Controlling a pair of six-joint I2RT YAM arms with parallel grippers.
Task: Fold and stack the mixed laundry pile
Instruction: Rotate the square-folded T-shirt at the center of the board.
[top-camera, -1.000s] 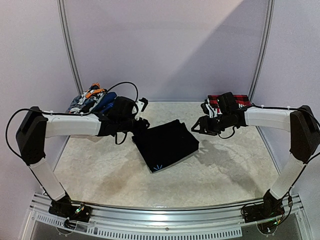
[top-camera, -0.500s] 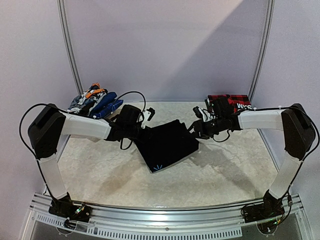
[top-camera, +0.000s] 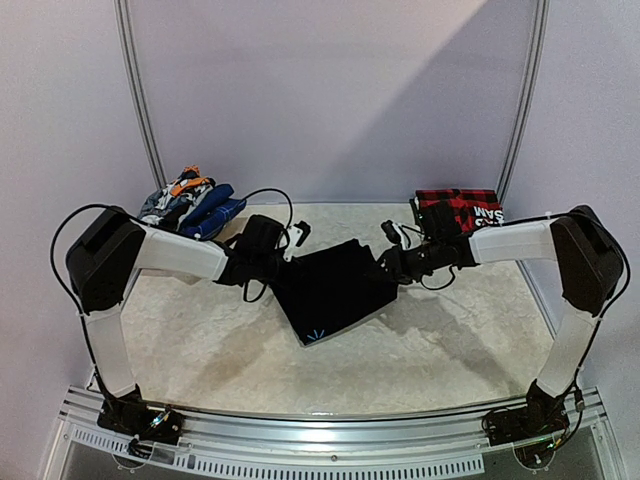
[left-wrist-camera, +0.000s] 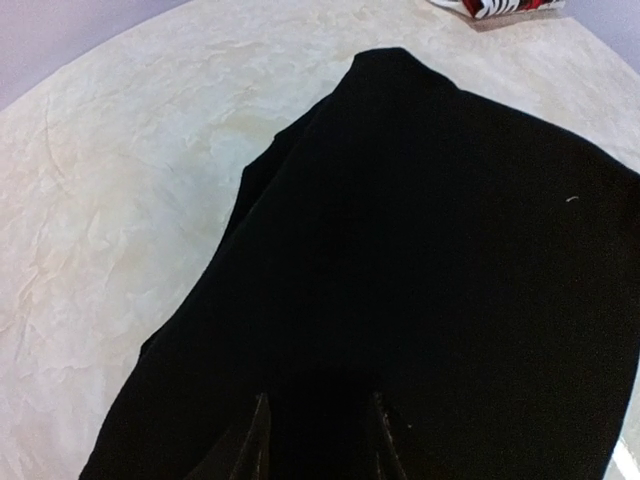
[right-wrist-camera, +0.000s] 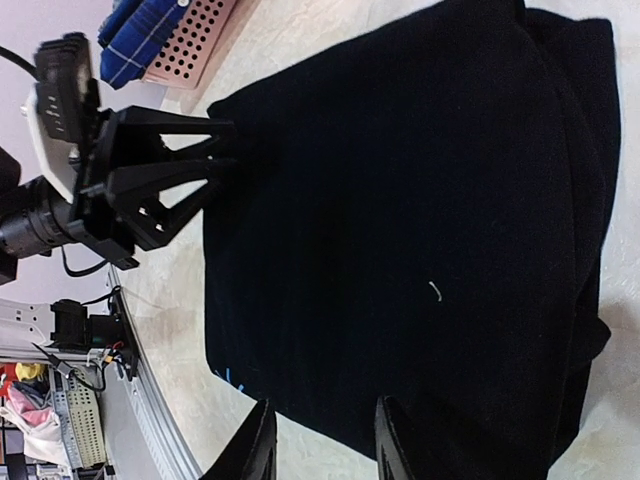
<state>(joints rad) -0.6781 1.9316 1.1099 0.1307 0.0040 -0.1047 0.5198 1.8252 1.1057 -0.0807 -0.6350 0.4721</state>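
At the middle of the surface (top-camera: 200, 340), a folded black garment (top-camera: 335, 290) was flanked by the left end effector (left-wrist-camera: 322, 450) and right end effector (right-wrist-camera: 322, 440), both narrowly parted; the laundry pile (top-camera: 185, 200) was seen far left.

The pale crinkled table (top-camera: 200, 340) carries a folded black garment (top-camera: 335, 290) centrally, a red plaid stack (top-camera: 460, 207) far right

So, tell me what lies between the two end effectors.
The folded black garment spans the stretch between the left end effector and right end effector; the top external view shows it.
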